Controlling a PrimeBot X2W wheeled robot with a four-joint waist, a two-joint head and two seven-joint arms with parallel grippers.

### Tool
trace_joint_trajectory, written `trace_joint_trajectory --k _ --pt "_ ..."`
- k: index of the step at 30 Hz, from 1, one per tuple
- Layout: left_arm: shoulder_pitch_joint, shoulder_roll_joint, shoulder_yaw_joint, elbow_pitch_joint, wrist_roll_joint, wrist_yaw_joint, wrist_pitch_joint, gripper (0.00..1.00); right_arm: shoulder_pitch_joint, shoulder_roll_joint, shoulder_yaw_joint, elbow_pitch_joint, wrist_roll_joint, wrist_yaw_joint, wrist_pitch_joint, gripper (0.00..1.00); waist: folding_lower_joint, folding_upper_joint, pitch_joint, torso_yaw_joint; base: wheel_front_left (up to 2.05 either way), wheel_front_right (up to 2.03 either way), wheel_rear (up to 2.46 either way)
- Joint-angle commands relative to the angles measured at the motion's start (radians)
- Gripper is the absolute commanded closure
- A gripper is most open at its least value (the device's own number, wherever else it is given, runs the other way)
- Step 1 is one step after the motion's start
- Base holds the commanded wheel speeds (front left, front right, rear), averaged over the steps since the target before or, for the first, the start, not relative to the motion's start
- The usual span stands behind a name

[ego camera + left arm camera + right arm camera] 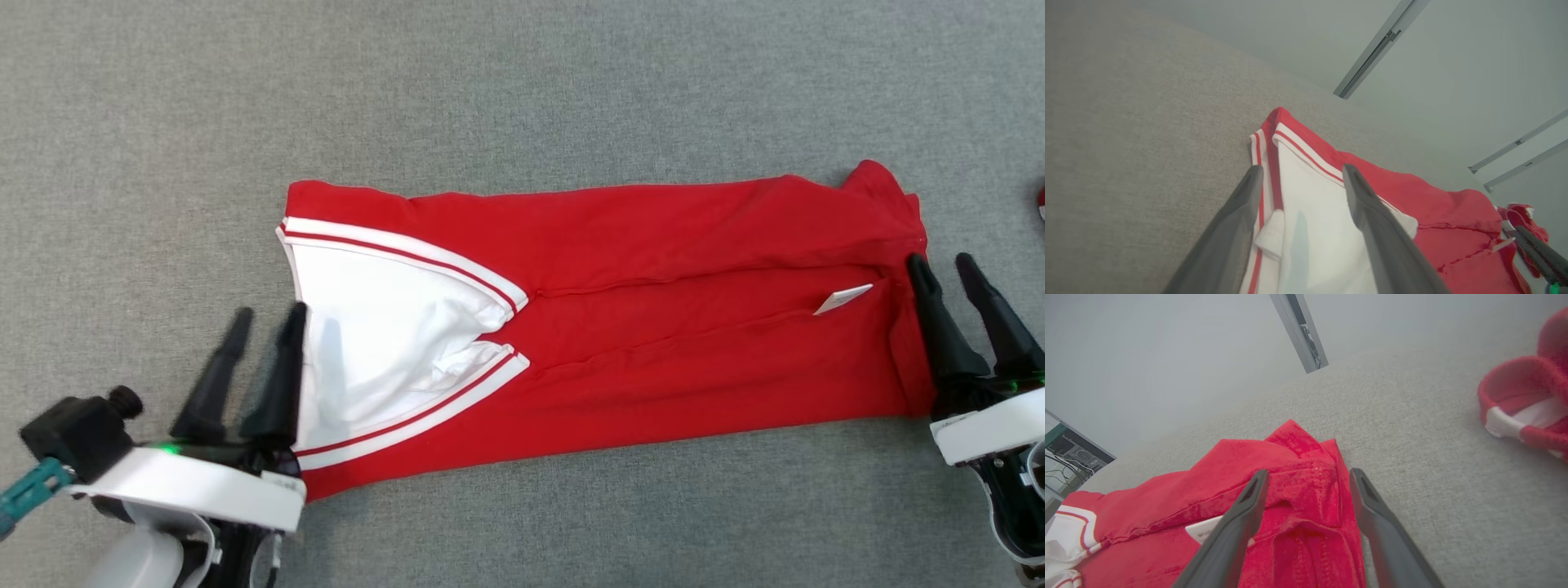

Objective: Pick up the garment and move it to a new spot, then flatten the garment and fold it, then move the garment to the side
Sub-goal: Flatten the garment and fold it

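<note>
The garment (653, 343) is red with a white inner panel and red-and-white striped trim. It lies folded into a long strip on the grey cloth surface. My left gripper (269, 320) stands open at its left end, over the white panel (1310, 228), with nothing between the fingers. At the right end my right gripper (947, 268) is open too, its fingers spread over the red fabric (1306, 498) and not holding it. A small white label (842, 299) shows near the right end.
Grey cloth surface (522, 98) stretches all around the garment. Another red and white piece of clothing (1527, 400) lies to the right, just at the right edge of the head view (1042, 202). Pale wall with metal rails (1376, 49) stands beyond the surface.
</note>
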Motion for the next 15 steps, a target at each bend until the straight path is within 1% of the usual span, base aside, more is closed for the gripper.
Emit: trace_joint_trajectory --k 1,2,4,5,8,9,12,13,15 --pt "-0.02 -0.004 0.018 0.004 0.03 0.016 -0.013 0.0 0.012 0.009 -0.018 -0.005 -0.028 0.0 -0.016 0.0 0.0 0.0 -0.012 0.0 0.0 0.0 0.0" --pt "-0.029 -0.02 0.031 -0.004 0.055 0.025 -0.02 0.0 0.017 0.02 -0.039 -0.011 -0.055 0.0 -0.027 0.0 0.0 0.0 -0.02 -0.001 0.0 0.0 0.0" --pt "-0.044 -0.033 0.069 -0.012 0.13 0.05 -0.029 0.0 0.024 0.05 -0.092 -0.026 -0.121 0.0 -0.046 0.0 0.0 0.0 -0.034 -0.005 0.0 0.0 0.0" --pt "-0.051 -0.043 0.086 -0.017 0.163 0.058 -0.031 0.0 0.025 0.067 -0.114 -0.036 -0.16 0.0 -0.054 0.0 0.0 0.0 -0.041 -0.008 0.0 0.0 0.0" --pt "-0.075 -0.095 0.165 -0.05 0.293 0.07 -0.032 0.0 0.024 0.12 -0.189 -0.074 -0.271 0.0 -0.066 0.0 0.0 0.0 -0.061 -0.018 0.0 0.0 0.0" --pt "-0.084 -0.117 0.196 -0.058 0.332 0.063 -0.033 0.0 0.022 0.137 -0.207 -0.091 -0.307 0.0 -0.066 0.0 0.0 0.0 -0.068 -0.02 0.0 0.0 0.0" --pt "-0.098 -0.154 0.253 -0.058 0.457 0.039 -0.033 0.0 0.027 0.179 -0.249 -0.131 -0.408 0.0 -0.069 0.0 0.0 0.0 -0.088 -0.028 0.0 0.0 0.0" --pt "-0.099 -0.162 0.264 -0.052 0.495 0.027 -0.033 0.0 0.033 0.195 -0.256 -0.141 -0.43 0.0 -0.07 0.0 0.0 0.0 -0.094 -0.029 0.0 0.0 0.0" --pt "-0.093 -0.17 0.285 -0.026 0.562 0.008 -0.032 0.0 0.045 0.206 -0.264 -0.155 -0.484 0.0 -0.07 0.0 0.0 0.0 -0.106 -0.03 0.0 0.0 0.0"
